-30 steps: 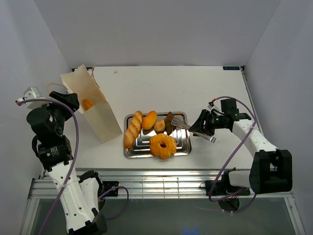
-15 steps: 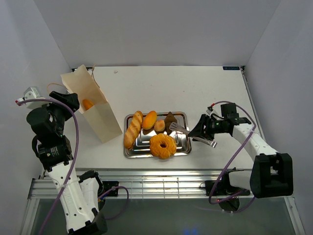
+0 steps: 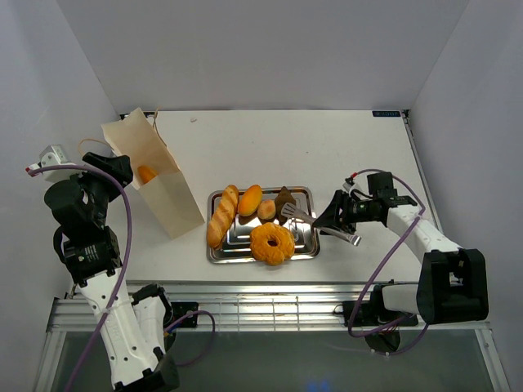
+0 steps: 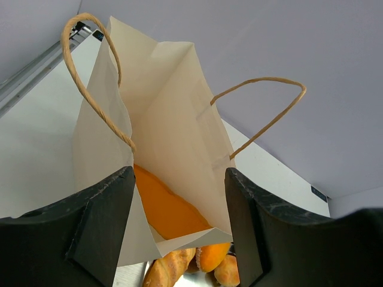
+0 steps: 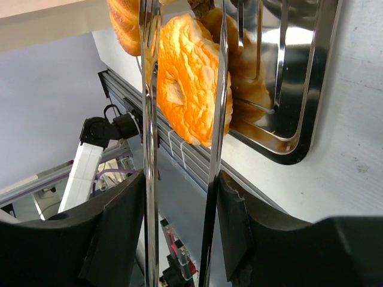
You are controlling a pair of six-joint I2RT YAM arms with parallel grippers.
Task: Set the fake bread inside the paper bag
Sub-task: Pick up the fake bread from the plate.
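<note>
Steel tongs (image 3: 315, 221) pinched in right gripper (image 3: 337, 219), tips over tray (image 3: 306, 238) amid fake bread (image 3: 272, 242), poised to grab; left of tray, left gripper (image 4: 178, 203) spread wide, beside paper bag (image 3: 167, 200).

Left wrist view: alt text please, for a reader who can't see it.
An open, cord-handled paper bag fills the frame, mouth toward the camera, with an orange loaf lying inside. The left gripper has its black fingers spread either side of the mouth, and more bread shows below the bag's edge.
</note>
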